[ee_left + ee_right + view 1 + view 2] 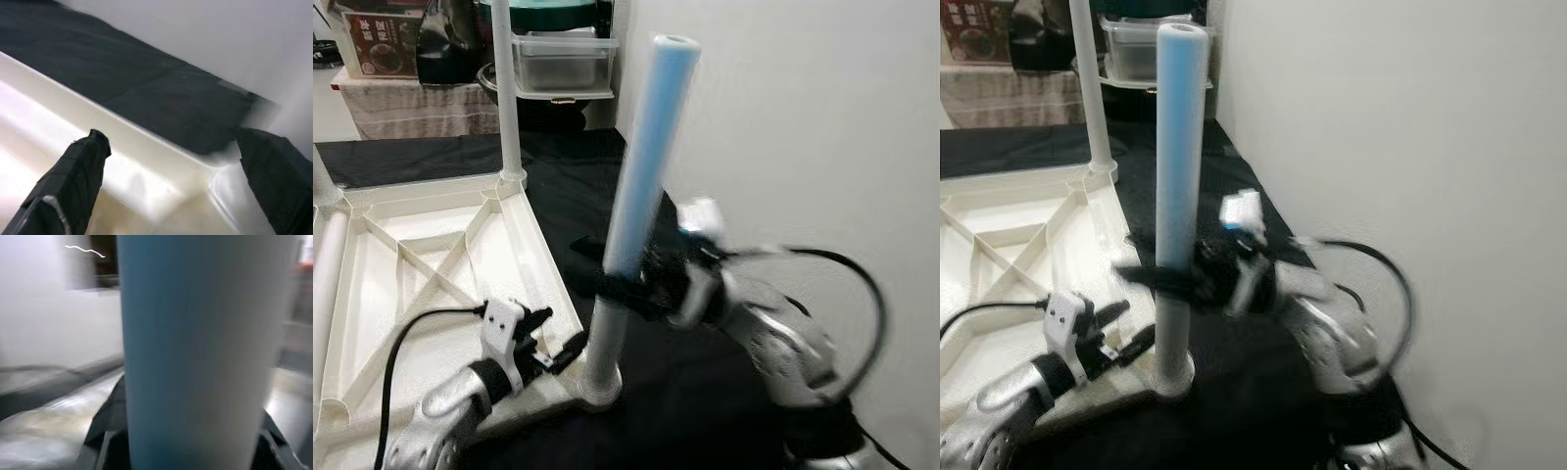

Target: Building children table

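A cream table top [431, 255] lies upside down on a black cloth. A white leg, its upper part lit blue, stands nearly upright in the near corner socket [602, 382], leaning slightly right. My right gripper [622, 289] is shut on this leg's lower part; the leg [195, 357] looms close in the right wrist view. My left gripper [558, 333] hovers open just left of that corner, its fingers [78, 166] spread above the table top's rim [146, 161]. A white leg [506, 98] stands in the far corner.
A white wall [803, 117] rises close on the right. Behind the cloth stand a clear plastic box [563, 59] and a printed carton [382, 44] on a covered stand. Another white leg [328, 284] lies on the table top's left side. Black cables trail from both arms.
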You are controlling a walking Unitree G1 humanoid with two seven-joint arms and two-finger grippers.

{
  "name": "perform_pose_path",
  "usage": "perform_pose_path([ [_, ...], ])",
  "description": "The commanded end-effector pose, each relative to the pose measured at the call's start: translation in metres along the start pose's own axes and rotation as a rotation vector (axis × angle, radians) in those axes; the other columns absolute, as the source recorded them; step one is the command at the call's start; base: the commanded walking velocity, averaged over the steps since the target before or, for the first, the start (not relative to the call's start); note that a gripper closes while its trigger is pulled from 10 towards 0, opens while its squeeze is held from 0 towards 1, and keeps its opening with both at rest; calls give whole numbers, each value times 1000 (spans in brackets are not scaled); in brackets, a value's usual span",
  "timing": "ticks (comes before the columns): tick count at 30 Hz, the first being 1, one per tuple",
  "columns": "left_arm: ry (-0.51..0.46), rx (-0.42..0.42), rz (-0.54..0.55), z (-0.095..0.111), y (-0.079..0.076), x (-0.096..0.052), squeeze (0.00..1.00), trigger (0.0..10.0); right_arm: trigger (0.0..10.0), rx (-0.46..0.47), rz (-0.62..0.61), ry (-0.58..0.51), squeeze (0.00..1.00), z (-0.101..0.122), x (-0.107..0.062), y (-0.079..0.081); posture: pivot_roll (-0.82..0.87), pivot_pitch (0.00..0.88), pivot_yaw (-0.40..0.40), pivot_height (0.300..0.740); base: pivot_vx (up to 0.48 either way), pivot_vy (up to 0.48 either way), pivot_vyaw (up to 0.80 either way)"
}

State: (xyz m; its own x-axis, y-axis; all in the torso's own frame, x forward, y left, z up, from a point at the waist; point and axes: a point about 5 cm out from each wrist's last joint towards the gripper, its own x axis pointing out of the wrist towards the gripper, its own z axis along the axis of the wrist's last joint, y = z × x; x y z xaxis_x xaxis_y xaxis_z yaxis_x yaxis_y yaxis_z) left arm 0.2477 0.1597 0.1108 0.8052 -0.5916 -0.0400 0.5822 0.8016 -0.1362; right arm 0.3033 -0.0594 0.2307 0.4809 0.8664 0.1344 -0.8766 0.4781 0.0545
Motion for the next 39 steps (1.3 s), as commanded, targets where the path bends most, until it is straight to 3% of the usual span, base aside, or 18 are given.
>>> perform_pose_path([
  [1, 13, -16, -50, -4, -8, 4, 0, 10000, 0, 8, -549, 249, 0, -47, -17, -50, 38, 0, -128, 740, 0, 0, 0],
  [2, 12, -16, -52, -4, -8, 4, 0, 10000, 0, 32, -649, 265, 0, -55, -24, -57, 40, 0, -125, 740, 0, 0, 0],
  [6, 12, -16, -55, -4, -9, 4, 0, 10000, 0, 128, -671, 222, 0, -59, -27, -50, 35, 0, -121, 740, 0, 0, 0],
  [7, 15, -16, -58, -4, -8, 4, 0, 10000, 10000, 137, -569, 175, 0, -51, -20, -36, 30, 0, -116, 740, 0, 0, 0],
  [12, 18, -17, -63, -5, -9, 4, 0, 10000, 10000, 154, -441, 108, 0, -40, -15, -26, 23, 0, -113, 740, 0, 0, 0],
  [13, 17, -18, -65, -5, -10, 5, 0, 10000, 10000, 199, -377, 44, 1000, -32, -16, -25, 24, 0, -115, 740, 0, 0, 0],
  [15, 17, -19, -66, -5, -10, 6, 0, 10000, 10000, 229, -332, -3, 1000, -27, -17, -24, 24, 0, -115, 740, 0, 0, 0],
  [18, 13, -20, -65, -4, -10, 6, 0, 10000, 10000, 177, -137, -49, 1000, -7, -15, -15, 28, 0, -122, 740, 0, 0, 0],
  [19, 13, -20, -63, -4, -9, 6, 0, 10000, 10000, 151, -73, -72, 0, 0, -15, -13, 28, 0, -122, 740, 0, 0, 0],
  [23, 13, -22, -60, -5, -9, 5, 0, 10000, 10000, 151, -4, -121, 0, 9, -16, -11, 34, 0, -125, 740, 0, 0, 0],
  [27, 11, -22, -58, -4, -10, 5, 0, 10000, 10000, 128, 367, -190, 0, 23, -26, 23, 43, 0, -133, 740, 0, 0, 0],
  [28, 11, -22, -58, -4, -10, 5, 0, 10000, 10000, 128, 367, -190, 0, 23, -26, 23, 43, 0, -133, 740, 0, 0, 0],
  [30, 10, -20, -55, -4, -10, 5, 0, 10000, 9647, 122, 508, -185, 0, 21, -34, 38, 43, 0, -133, 740, 0, 0, 0],
  [31, 10, -19, -53, -4, -9, 4, 0, 10000, 4118, 112, 562, -171, 0, 17, -41, 44, 51, 0, -138, 740, 0, 0, 0],
  [36, 13, -19, -49, -4, -8, 3, 0, 10000, 3608, 111, 628, -143, 0, 11, -51, 48, 47, 0, -135, 740, 0, 0, 0],
  [37, 14, -19, -49, -4, -8, 3, 0, 10000, 0, 123, 636, -149, 0, 11, -53, 47, 47, 0, -135, 740, 0, 0, 0],
  [38, 14, -19, -49, -4, -8, 3, 0, 10000, 0, 123, 636, -149, 0, 11, -53, 47, 47, 0, -135, 740, 0, 0, 0],
  [39, 14, -20, -52, -5, -8, 3, 0, 10000, 0, 107, 497, -99, 0, 4, -46, 35, 39, 0, -131, 740, 0, 0, 0],
])
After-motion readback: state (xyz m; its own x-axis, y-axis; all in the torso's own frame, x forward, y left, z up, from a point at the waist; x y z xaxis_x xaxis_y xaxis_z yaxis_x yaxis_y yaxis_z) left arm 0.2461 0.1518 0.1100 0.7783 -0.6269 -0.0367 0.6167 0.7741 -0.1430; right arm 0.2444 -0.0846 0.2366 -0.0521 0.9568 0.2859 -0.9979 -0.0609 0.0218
